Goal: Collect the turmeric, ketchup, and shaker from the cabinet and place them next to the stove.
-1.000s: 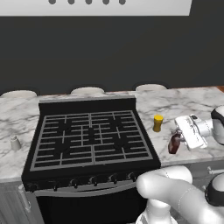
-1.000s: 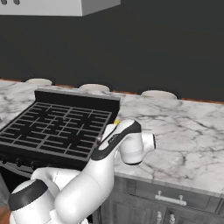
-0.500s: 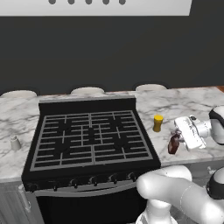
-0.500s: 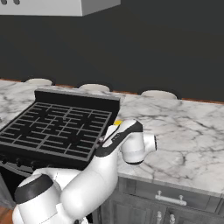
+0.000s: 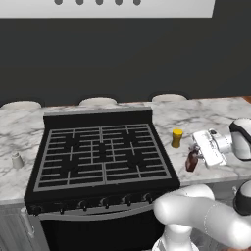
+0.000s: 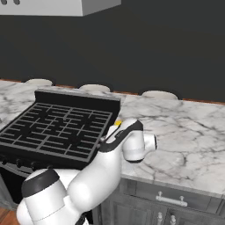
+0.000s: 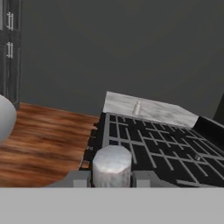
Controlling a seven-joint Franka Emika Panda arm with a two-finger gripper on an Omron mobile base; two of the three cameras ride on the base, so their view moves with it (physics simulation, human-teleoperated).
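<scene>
Flanking one stove (image 5: 103, 157): one turmeric (image 5: 177, 138), one ketchup (image 5: 191, 159) (tool-gripped), one shaker (image 5: 17, 160).

The white arm bends forward from the base, wrist turned sideways, its gripper (image 5: 196, 156) reaching leftward with fingers (image 7: 141, 178) closed on the ketchup (image 5: 192, 160).

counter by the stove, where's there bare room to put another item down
Free: the marble counter right of the stove, behind the turmeric; also the left strip around the shaker. Crowded: the right front edge, where the fingers hold the ketchup just ahead of the turmeric.
</scene>
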